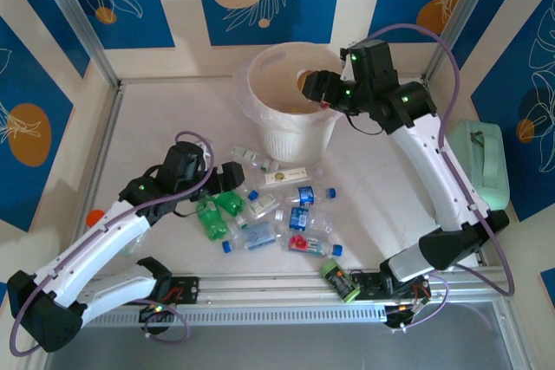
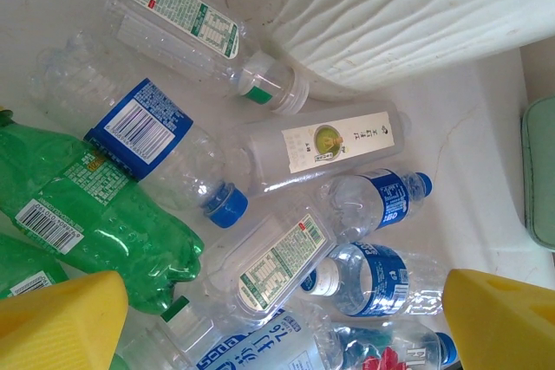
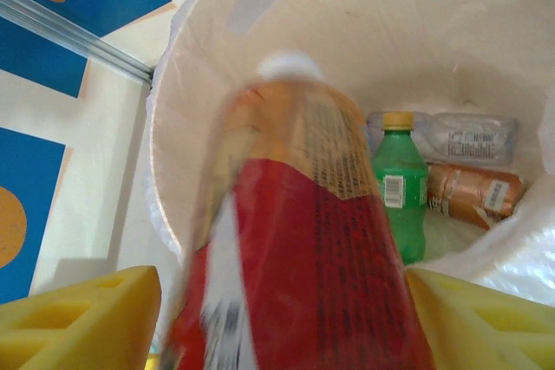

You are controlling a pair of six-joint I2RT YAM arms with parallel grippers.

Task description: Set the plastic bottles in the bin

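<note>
Several plastic bottles (image 1: 277, 214), clear with blue caps plus two green ones, lie in a heap on the table in front of the bin (image 1: 260, 75). My left gripper (image 1: 232, 178) hovers open over the heap's left side. In its wrist view the yellow fingers (image 2: 61, 322) straddle a clear bottle (image 2: 273, 266) beside a green bottle (image 2: 87, 205). My right gripper (image 1: 310, 86) is over the bin's mouth. A red-labelled bottle (image 3: 303, 240) shows blurred between its parted fingers (image 3: 78, 318), cap pointing into the bin. Three bottles (image 3: 399, 188) lie inside.
A mint-green case (image 1: 481, 162) stands at the table's right edge. One green-labelled bottle (image 1: 340, 282) lies on the front rail near the right arm's base. An orange cap (image 1: 94, 217) sits by the left wall. The bin's ribbed wall (image 2: 408, 15) is just beyond the heap.
</note>
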